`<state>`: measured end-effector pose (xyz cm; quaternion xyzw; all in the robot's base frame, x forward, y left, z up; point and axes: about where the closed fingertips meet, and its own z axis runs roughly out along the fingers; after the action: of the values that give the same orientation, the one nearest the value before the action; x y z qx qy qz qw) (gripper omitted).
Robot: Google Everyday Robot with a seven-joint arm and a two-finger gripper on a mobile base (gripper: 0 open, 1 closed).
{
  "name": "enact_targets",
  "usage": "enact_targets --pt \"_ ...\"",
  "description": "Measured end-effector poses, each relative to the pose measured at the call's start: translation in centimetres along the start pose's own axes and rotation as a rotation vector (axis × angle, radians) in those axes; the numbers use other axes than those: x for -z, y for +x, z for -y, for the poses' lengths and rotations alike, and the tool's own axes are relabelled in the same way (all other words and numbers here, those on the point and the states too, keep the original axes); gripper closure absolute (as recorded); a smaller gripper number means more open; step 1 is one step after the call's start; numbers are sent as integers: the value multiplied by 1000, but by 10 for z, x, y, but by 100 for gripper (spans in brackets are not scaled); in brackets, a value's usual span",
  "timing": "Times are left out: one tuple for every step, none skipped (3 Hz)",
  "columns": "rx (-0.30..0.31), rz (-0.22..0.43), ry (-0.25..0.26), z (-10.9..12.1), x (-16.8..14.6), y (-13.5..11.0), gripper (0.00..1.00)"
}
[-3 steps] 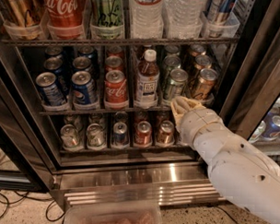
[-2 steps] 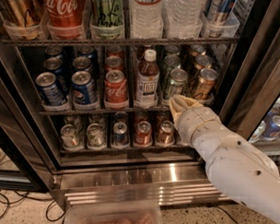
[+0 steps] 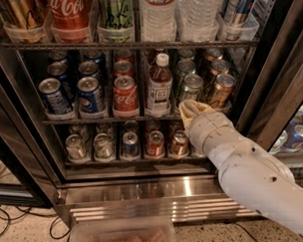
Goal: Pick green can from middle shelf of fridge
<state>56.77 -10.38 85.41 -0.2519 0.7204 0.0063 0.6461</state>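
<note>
The fridge (image 3: 154, 185) stands open in front of me, with a dark frame and a shiny steel base grille. The middle shelf (image 3: 106, 119) holds blue cans, red cans, a tea bottle (image 3: 159, 86), green cans and bronze cans. The front green can (image 3: 190, 88) stands right of the bottle, with more green cans behind it. My gripper (image 3: 191, 109) is at the end of the white arm, at the shelf's front edge just below the front green can.
The top rack holds tall cans (image 3: 69, 13) and water bottles (image 3: 159, 16). The bottom rack holds small cans (image 3: 129, 144). Bronze cans (image 3: 221, 89) stand right of the green ones. The dark door frame (image 3: 272, 82) is at right. A clear plastic bin (image 3: 122, 234) lies on the floor in front.
The arm and gripper have shifted slightly left toward the front green can. The cans have not moved.
</note>
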Motion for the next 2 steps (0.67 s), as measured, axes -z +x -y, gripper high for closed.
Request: enact_targets --pt "1 0 1 1 0 0 73" --pt "1 0 4 2 1 -1 64"
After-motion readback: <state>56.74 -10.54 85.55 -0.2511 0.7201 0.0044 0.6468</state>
